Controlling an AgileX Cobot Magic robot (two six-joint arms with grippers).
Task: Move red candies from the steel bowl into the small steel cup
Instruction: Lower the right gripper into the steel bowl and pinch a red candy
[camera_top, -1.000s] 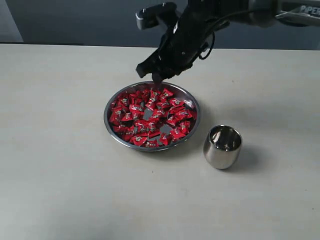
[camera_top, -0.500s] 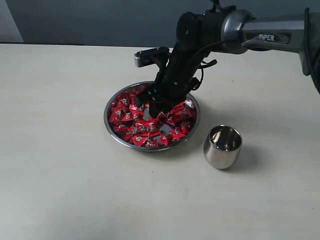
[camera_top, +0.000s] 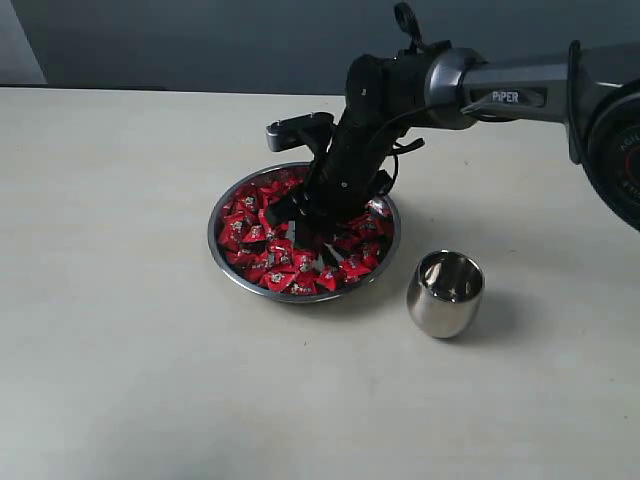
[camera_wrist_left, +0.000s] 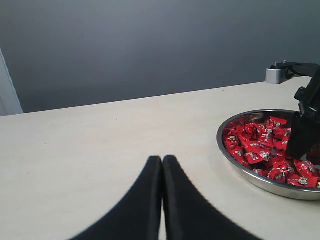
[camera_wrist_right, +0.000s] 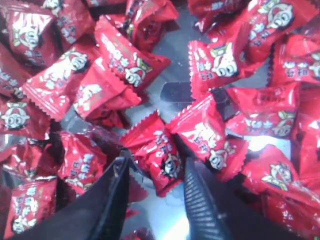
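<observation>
- Right gripper (camera_wrist_right: 155, 164): its jaws are part open, about one sweet wide, and lowered into the steel bowl (camera_top: 212, 236) near its middle; they straddle a single red candy (camera_wrist_right: 165, 161) and I cannot tell whether the ribbed pads are touching it yet.
- Risk at the pinch: neighbouring wrappers overlap this candy on both sides; as I judge it, closing now could catch a second sweet by its crimped edge, or the glossy foil could squirt out sideways.
- Risk below: bare mirror steel shows under the fingertips; pushing lower could press on the bowl floor and slide or tip the bowl.
- The red candies (camera_top: 262, 240) cover most of the bowl; none is visible outside it.
- The small steel cup (camera_top: 445, 293) stands upright just beyond the bowl's rim, apart from it; its mouth is narrow, so a release off centre could bounce a sweet onto the table (camera_top: 120, 350).
- Left gripper (camera_wrist_left: 162, 167): jaws pressed together on nothing, over bare table well clear of the bowl.
</observation>
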